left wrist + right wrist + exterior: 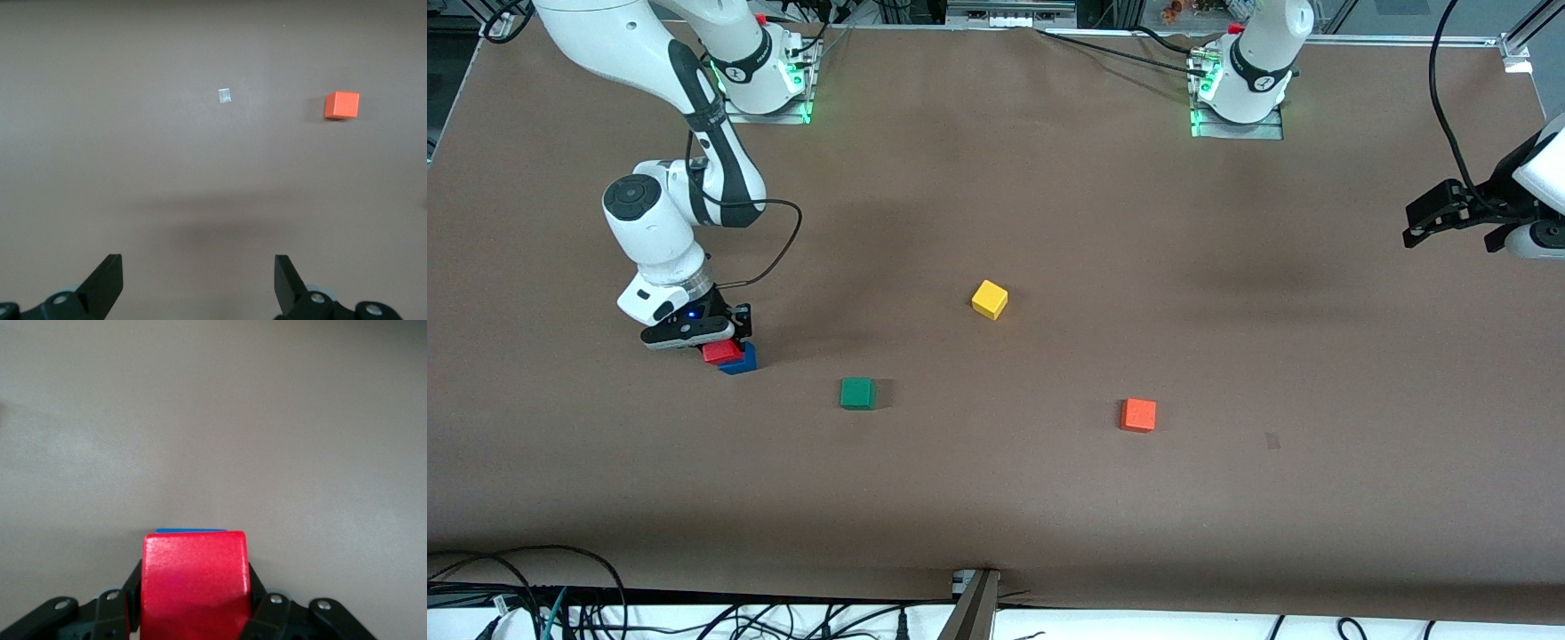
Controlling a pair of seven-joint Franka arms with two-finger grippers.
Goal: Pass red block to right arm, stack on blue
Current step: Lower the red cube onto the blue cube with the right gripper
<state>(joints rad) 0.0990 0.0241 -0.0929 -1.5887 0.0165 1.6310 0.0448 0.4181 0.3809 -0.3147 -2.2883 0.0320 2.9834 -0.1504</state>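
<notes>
Right gripper (725, 342) pinches the red block (721, 351), set on the blue cube (740, 360) at the right arm's end of the table (996, 498). Green cube (857, 392) sits near, with bare cloth between. Orange cube (1138, 414) and yellow cube (989, 299) lie well apart. Left gripper (199, 283) waits, fingers spread, high over the bare table.

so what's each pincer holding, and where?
Right pincer: red block, clamped on two opposite side faces, over the blue block. Left pincer: open, nothing held.
</notes>
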